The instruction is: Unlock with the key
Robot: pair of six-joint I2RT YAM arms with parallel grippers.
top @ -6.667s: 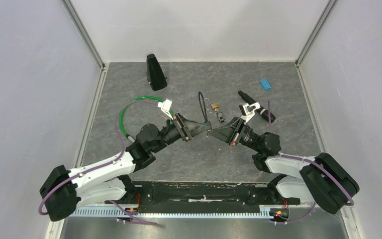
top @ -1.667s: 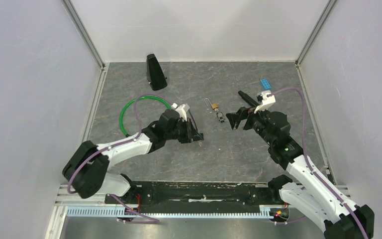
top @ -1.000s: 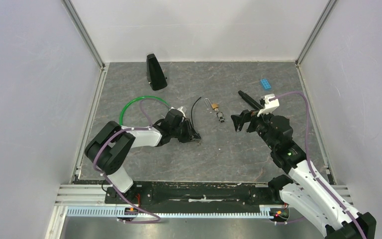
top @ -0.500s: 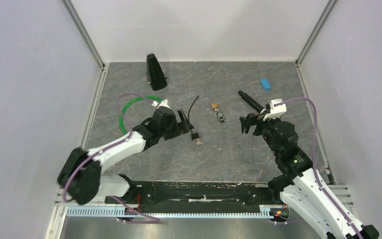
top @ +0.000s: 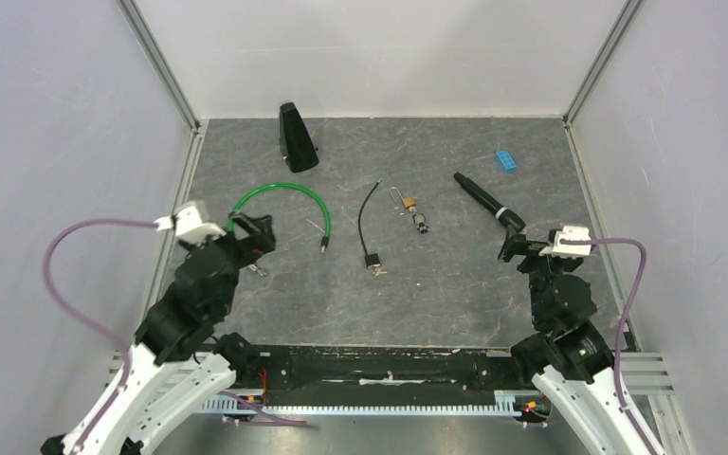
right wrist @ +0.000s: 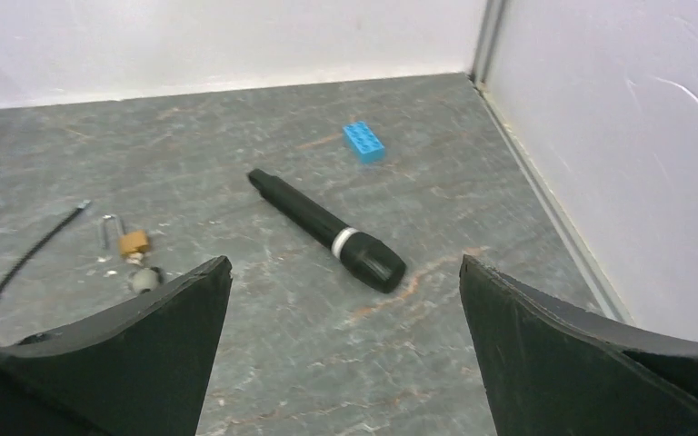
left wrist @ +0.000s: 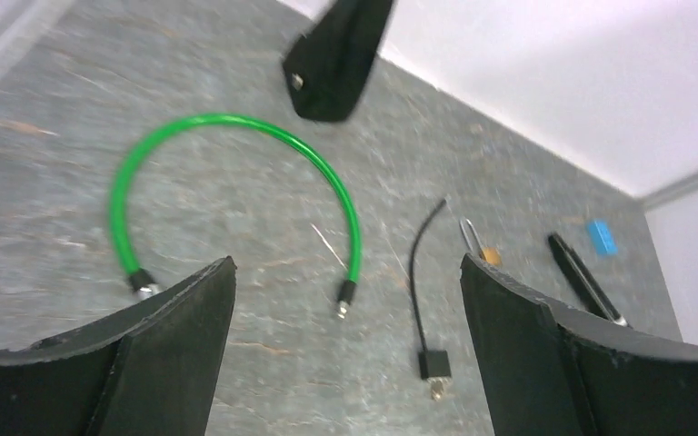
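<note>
Two grippers, left and right, stand wide open with nothing between their fingers, each near its own side of the table. The brass padlock lies mid-table, well apart from both. The key is just beside it, and a black cable lies to their left.

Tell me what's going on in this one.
Nothing is being handled right now. Both arms sit back near the table's near edge, with the left claw and the right claw open and empty. The small brass padlock lies mid-table, with what looks like its key just beside it. A black cable, a green cable and what looks like a black microphone lie nearby.
</note>
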